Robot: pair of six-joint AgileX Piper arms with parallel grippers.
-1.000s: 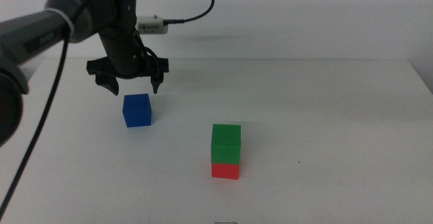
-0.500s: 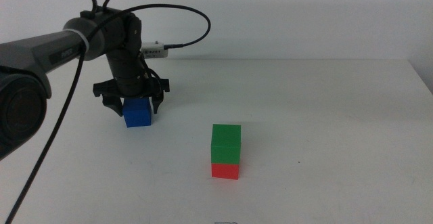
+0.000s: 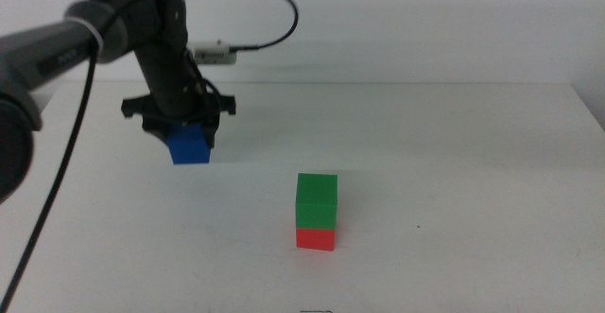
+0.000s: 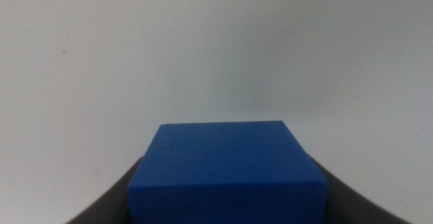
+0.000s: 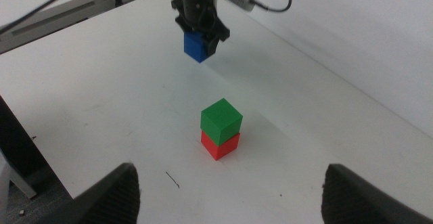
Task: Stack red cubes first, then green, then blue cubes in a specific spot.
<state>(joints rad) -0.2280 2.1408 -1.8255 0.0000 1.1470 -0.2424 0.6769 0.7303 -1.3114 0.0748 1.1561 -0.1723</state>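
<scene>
Blue cube (image 3: pixel 190 147), green cube (image 3: pixel 317 201), red cube (image 3: pixel 315 238)

A robotics lab: a bare white table (image 3: pixel 473 162), a plain wall behind, a cabled robot arm (image 3: pixel 57 53).

The blue cube (image 4: pixel 226 170) is cut off by the left wrist picture's lower edge. Only the red cube's (image 3: pixel 315 239) lower part shows — the green cube (image 3: pixel 317 201) covers its top.
</scene>
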